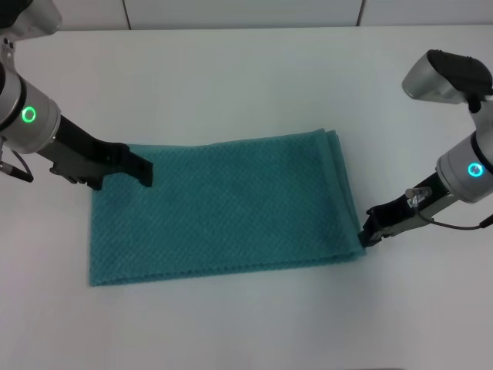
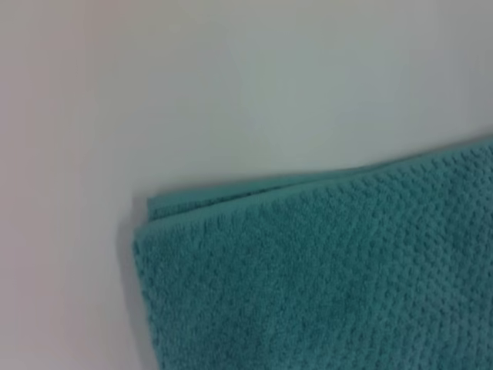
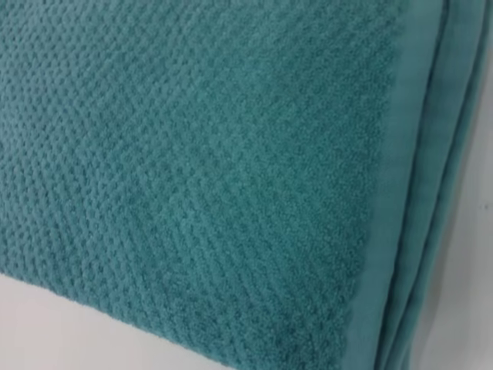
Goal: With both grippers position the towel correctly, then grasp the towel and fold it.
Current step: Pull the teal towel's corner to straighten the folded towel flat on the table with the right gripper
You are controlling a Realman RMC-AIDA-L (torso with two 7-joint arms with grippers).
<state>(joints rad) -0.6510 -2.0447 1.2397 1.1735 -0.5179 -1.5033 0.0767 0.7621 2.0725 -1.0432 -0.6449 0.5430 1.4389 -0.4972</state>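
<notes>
The teal waffle-weave towel (image 1: 223,208) lies flat on the white table, folded into layers whose stacked edges show along its right side. My left gripper (image 1: 142,171) hangs over the towel's far left corner. My right gripper (image 1: 368,233) sits low at the near right corner, touching or almost touching the edge. In the left wrist view the towel (image 2: 323,277) shows one layered corner on bare table. Cloth fills the right wrist view, where the towel (image 3: 192,169) shows its hemmed, stacked edges along one side. Neither wrist view shows its own gripper.
The white table (image 1: 246,85) stretches all around the towel, with its back edge along the top of the head view. Both arms reach in from the sides, the left ring light lit green and the right one blue.
</notes>
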